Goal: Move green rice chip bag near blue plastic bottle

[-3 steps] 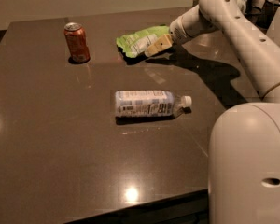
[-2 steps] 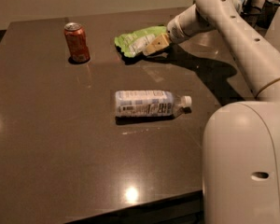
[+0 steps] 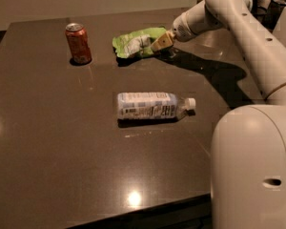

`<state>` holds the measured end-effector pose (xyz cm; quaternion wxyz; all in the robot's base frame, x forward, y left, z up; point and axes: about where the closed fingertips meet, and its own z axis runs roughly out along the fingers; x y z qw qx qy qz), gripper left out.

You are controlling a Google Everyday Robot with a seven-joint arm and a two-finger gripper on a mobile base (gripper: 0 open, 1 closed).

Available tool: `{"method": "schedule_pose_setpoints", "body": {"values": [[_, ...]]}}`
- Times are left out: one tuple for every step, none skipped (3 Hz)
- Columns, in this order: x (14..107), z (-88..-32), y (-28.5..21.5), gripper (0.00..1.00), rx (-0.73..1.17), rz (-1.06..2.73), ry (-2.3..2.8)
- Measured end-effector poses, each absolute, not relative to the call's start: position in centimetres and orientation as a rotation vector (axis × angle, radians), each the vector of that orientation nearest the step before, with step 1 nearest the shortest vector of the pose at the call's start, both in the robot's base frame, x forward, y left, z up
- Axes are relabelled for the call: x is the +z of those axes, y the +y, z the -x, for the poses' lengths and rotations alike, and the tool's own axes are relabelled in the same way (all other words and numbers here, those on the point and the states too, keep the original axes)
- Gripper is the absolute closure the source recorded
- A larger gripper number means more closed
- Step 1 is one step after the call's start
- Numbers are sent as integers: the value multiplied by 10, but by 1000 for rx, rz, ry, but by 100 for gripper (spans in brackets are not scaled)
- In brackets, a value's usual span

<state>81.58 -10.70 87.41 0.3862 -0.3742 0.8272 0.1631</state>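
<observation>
White robot base [image 3: 252,166] nearest, at right; dark glossy table [image 3: 62,147]; one blue plastic bottle [image 3: 150,106] lying on side mid-table, white cap pointing right, label print dark, unreadable; farther back one orange-red soda can [image 3: 78,43] upright at left, no brand legible; one green rice chip bag [image 3: 133,42] right of can, well apart from bottle; gripper [image 3: 161,42] at bag's right end, still closing on its edge.
</observation>
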Motion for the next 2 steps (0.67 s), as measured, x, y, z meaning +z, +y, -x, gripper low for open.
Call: {"method": "schedule_pose_setpoints", "body": {"values": [[886,-793,-116,83,450,979,2073],[900,-760,-129,100,488,1000,2042]]}}
